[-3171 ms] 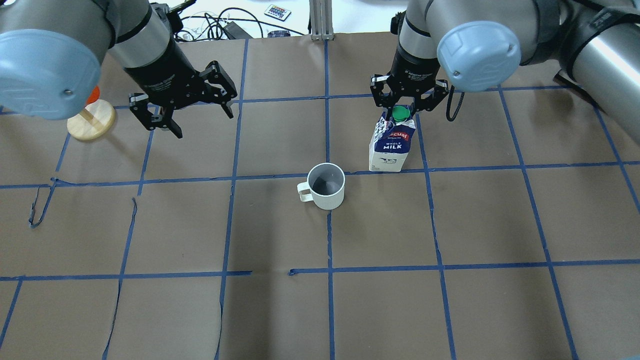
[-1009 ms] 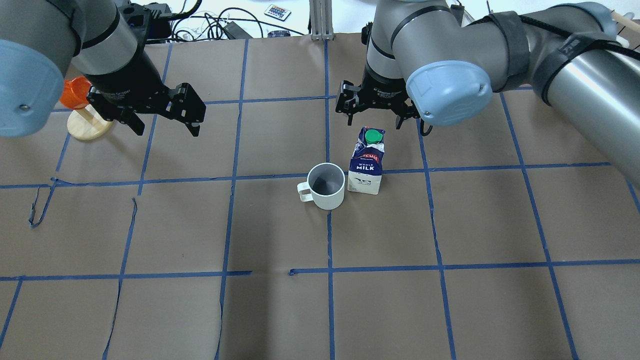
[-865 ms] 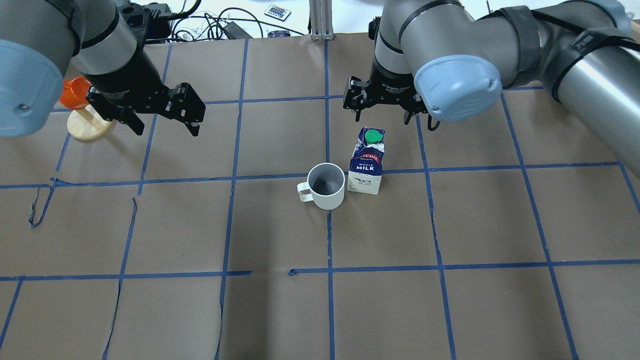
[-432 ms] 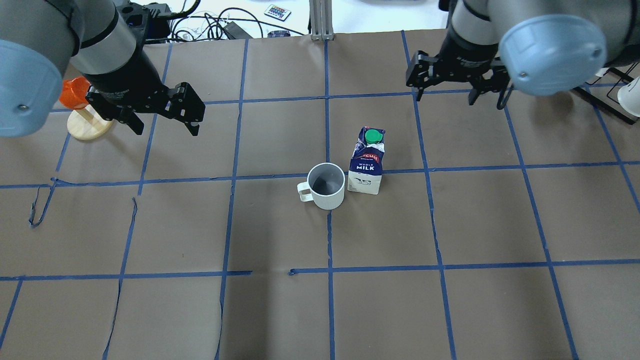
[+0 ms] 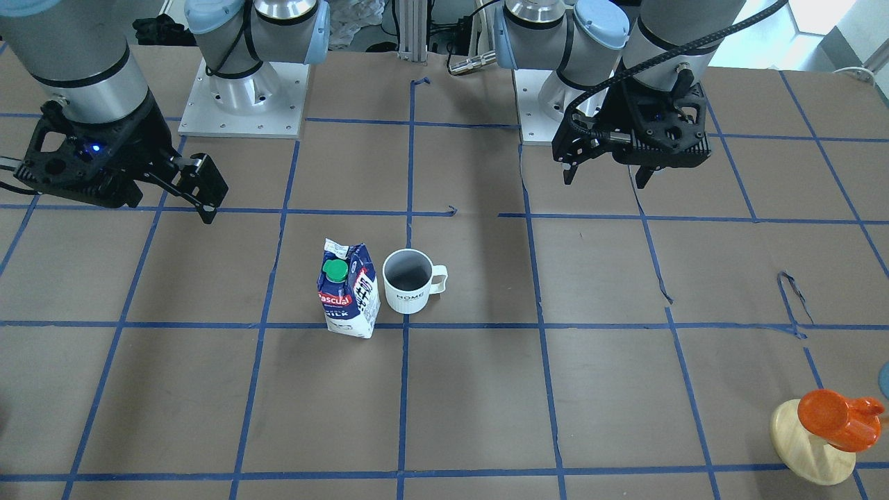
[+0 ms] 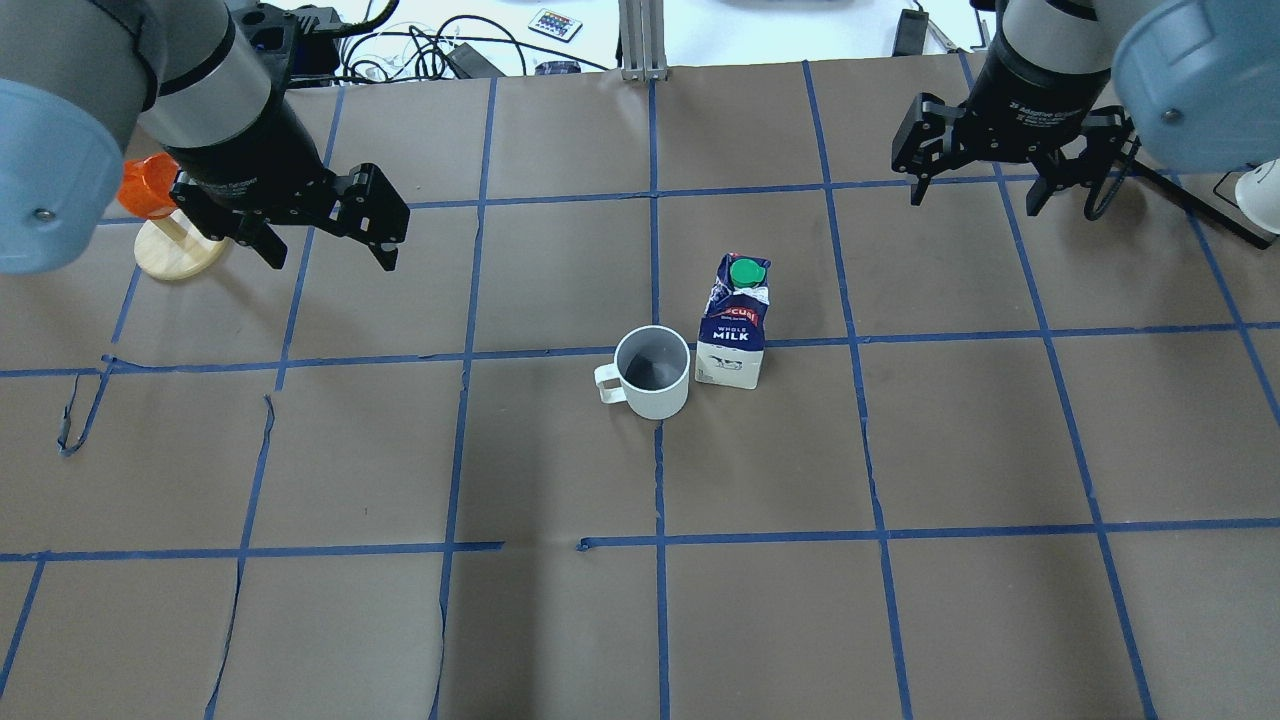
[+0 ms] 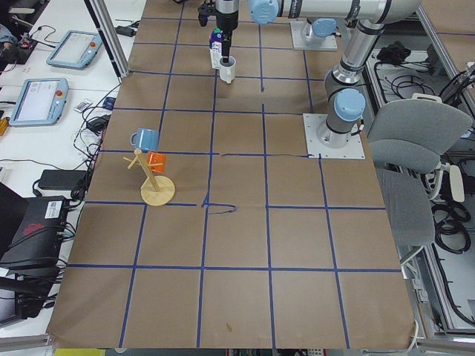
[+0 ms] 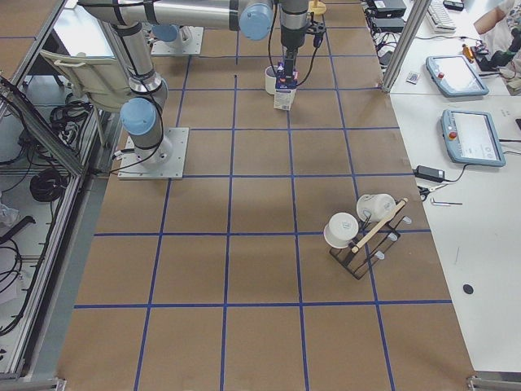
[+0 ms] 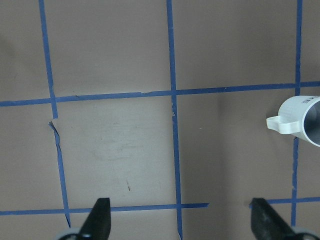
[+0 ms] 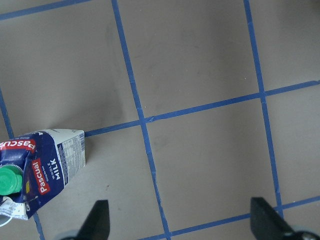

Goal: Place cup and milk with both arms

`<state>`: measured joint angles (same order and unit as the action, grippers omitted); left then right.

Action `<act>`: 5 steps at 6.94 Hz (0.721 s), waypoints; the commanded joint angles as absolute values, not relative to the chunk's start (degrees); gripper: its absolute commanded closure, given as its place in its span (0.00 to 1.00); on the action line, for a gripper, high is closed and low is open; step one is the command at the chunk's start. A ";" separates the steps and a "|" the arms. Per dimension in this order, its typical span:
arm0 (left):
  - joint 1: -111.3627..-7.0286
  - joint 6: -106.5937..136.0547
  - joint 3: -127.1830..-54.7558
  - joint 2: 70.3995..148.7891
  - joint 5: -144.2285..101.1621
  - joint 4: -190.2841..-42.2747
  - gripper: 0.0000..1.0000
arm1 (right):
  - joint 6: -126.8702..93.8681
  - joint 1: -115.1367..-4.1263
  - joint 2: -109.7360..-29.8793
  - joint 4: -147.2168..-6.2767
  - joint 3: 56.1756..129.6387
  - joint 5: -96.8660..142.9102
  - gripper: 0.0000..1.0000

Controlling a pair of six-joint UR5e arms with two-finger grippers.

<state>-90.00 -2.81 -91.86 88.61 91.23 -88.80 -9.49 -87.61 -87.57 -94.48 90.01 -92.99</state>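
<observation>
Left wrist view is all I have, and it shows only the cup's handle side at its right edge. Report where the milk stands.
Observer: The milk stands upright close beside the cup, on the side away from the handle. I cannot tell whether they touch.
Operator: Give me the right tool's state.
Observer: The right tool is open and empty, raised off the table and well off to the robot's right of the carton.
Operator: Name whatever sits beyond my left tool outside my frame.
Observer: Well away from the left tool, farther ahead and to the robot's left, an orange cup hangs on a wooden stand.
</observation>
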 commanded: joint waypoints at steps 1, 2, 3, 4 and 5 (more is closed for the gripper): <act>-90.00 -1.77 -91.76 88.68 91.23 -88.86 0.00 | -9.75 -89.28 -89.55 -93.78 90.26 -90.90 0.00; -90.00 -1.41 -91.76 88.68 91.14 -88.86 0.00 | -10.19 -92.08 -89.47 -93.78 90.26 -91.05 0.00; -90.00 -1.41 -91.76 88.68 91.14 -88.86 0.00 | -10.20 -92.98 -89.47 -93.69 90.44 -91.40 0.00; -90.00 -1.32 -91.76 88.68 91.23 -88.86 0.00 | -10.02 -92.99 -89.47 -93.69 90.44 -91.15 0.00; -90.00 -1.41 -91.76 88.68 91.23 -88.86 0.00 | -9.76 -92.99 -89.39 -93.69 90.53 -90.97 0.00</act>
